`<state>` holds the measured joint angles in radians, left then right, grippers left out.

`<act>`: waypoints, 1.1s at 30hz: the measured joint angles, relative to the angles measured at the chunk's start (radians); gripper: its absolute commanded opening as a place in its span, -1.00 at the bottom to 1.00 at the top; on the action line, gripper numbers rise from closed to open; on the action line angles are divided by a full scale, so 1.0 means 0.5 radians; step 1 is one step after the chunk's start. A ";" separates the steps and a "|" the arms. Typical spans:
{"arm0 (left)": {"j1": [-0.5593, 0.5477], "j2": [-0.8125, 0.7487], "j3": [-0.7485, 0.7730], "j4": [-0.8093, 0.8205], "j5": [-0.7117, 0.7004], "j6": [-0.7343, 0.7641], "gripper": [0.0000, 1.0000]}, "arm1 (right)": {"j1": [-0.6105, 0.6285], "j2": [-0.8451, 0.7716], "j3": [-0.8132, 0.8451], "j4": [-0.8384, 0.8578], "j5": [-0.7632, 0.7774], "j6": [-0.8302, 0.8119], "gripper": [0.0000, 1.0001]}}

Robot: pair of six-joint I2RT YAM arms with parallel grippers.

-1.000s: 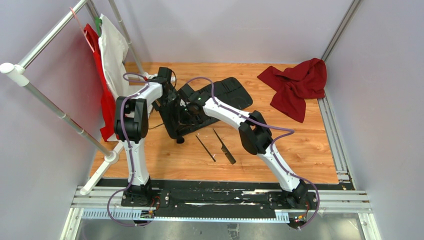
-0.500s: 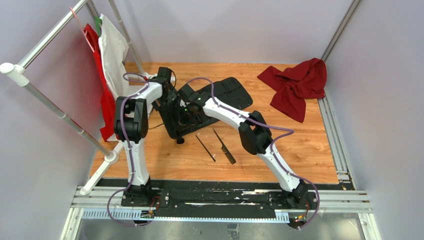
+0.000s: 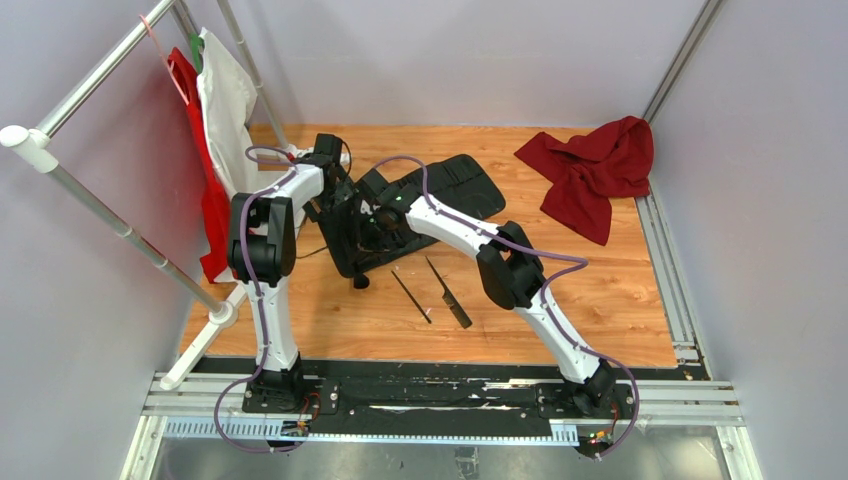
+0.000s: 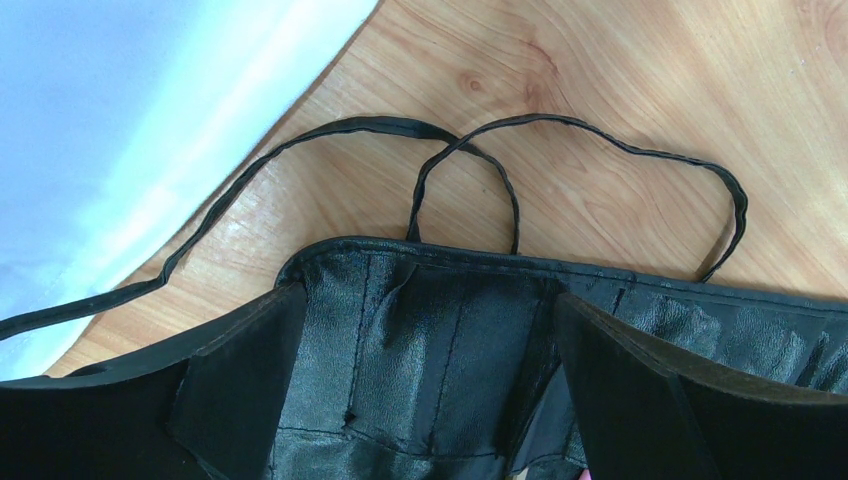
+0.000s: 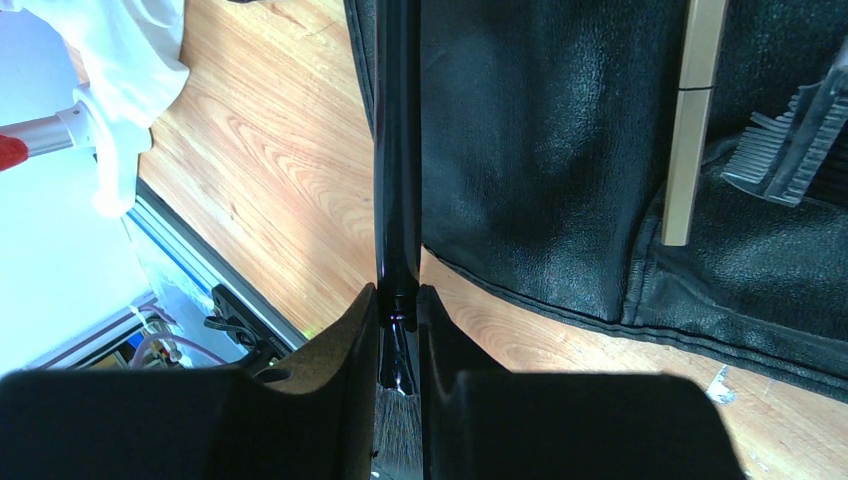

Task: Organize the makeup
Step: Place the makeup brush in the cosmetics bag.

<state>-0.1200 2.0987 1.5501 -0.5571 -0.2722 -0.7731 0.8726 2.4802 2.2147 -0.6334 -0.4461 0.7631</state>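
Little has shifted: the right pincer [image 5: 398, 295] stays clamped on a black brush [image 5: 397, 150] over the case [image 5: 540, 150] toward the surface's [image 3: 620, 300] far-left corner; the left pincer [image 4: 430, 300] gapes open above the case's end; a comb [image 3: 448, 292] lies nearer the near edge

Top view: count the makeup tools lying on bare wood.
2: a slim brush and a comb, side by side just near of the case. Others may be hidden.

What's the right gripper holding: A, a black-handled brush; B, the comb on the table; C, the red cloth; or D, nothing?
A: the right wrist view shows the right gripper shut on the slim black handle of a brush, its bristles at the bottom edge.
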 measured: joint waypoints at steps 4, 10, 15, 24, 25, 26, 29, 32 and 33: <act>0.000 0.000 0.000 0.000 0.002 0.001 0.96 | 0.000 0.000 -0.024 -0.001 0.001 0.000 -0.99; 0.000 0.000 0.000 0.002 0.006 0.006 0.96 | 0.000 0.000 -0.034 0.000 0.000 -0.001 -0.99; 0.000 -0.006 -0.011 0.011 0.011 0.006 0.96 | 0.000 0.000 -0.044 0.001 -0.002 0.000 -0.99; 0.000 -0.043 -0.076 0.082 0.022 0.011 0.96 | 0.000 0.000 -0.081 0.013 -0.014 -0.001 -0.99; 0.000 -0.044 -0.079 0.087 0.024 0.012 0.96 | 0.000 0.000 -0.084 0.014 -0.014 -0.001 -0.99; 0.000 -0.046 -0.082 0.092 0.024 0.014 0.96 | -0.001 0.000 -0.087 0.016 -0.015 -0.001 -0.99; -0.001 -0.052 -0.094 0.101 0.030 0.021 0.96 | -0.009 0.000 -0.102 0.018 -0.021 -0.002 -0.99; -0.001 -0.063 -0.114 0.122 0.036 0.033 0.96 | -0.013 0.000 -0.108 0.021 -0.032 -0.002 -0.99; -0.002 -0.066 -0.119 0.127 0.037 0.037 0.96 | -0.015 0.000 -0.108 0.022 -0.036 -0.002 -0.99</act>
<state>-0.1207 2.0655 1.4906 -0.4938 -0.2535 -0.7547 0.8650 2.4802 2.1609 -0.6224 -0.4641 0.7620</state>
